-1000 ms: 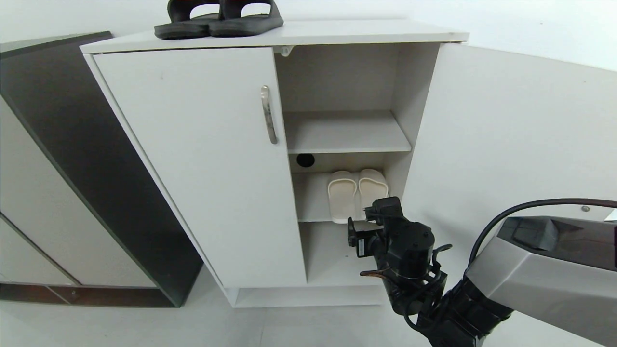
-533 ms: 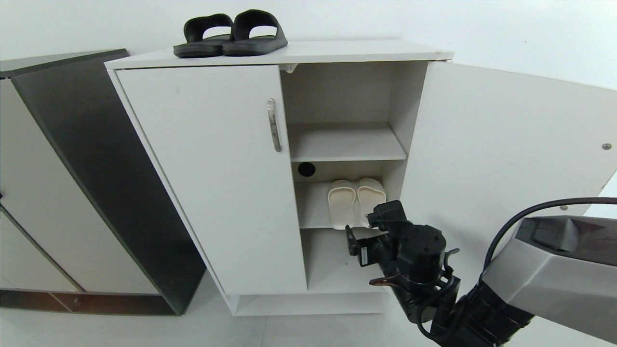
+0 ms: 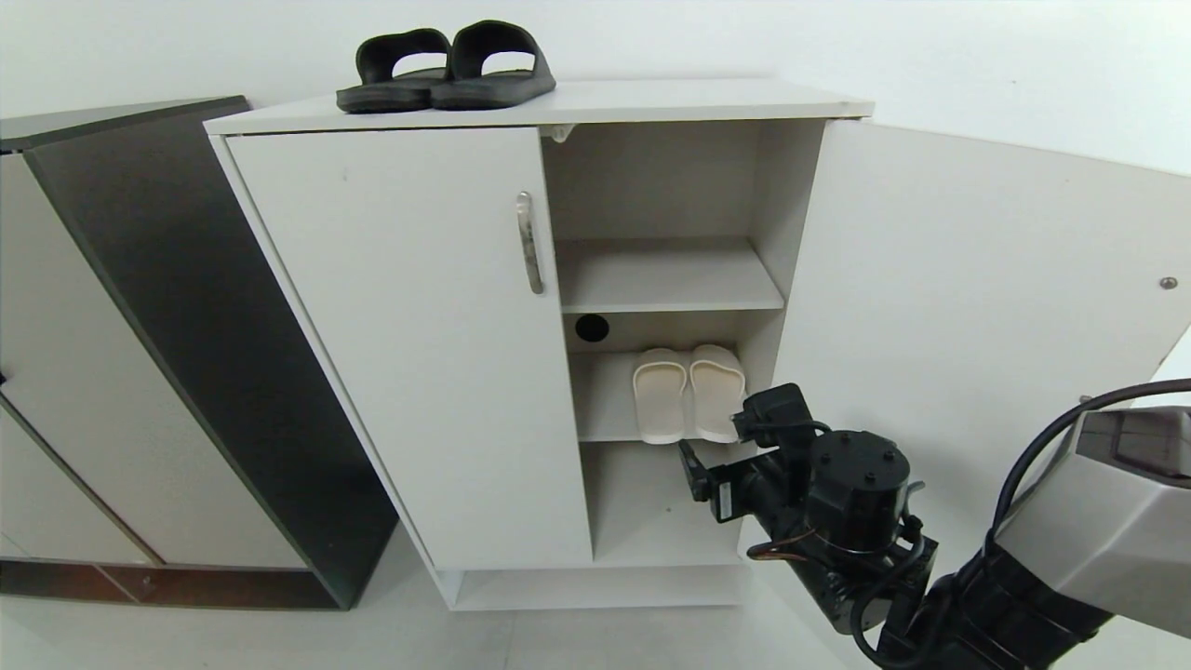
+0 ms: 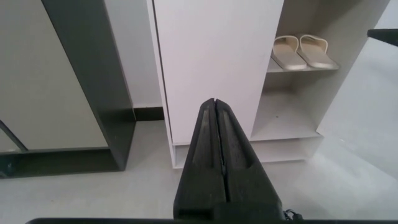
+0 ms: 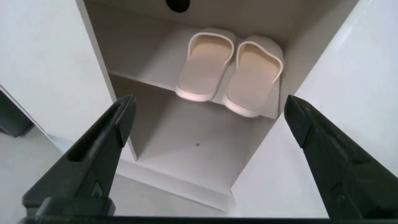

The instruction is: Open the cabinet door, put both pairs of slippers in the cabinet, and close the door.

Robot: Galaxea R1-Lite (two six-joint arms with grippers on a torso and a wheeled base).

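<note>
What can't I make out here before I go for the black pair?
- Left half of the cabinet: behind the shut left door, in the head and left wrist views.
- Open right door: outer face and handle turned away, far end cut by the head view's edge.
- Lowest compartment, right side: behind the right gripper, head view.
- Black slippers: far ends behind their own straps, head view.

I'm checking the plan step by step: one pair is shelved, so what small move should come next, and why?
Probably raise the open right gripper toward the black slippers on the cabinet top. The white slippers already lie on the middle shelf and the right door stands open, but the black pair is not yet inside.
</note>
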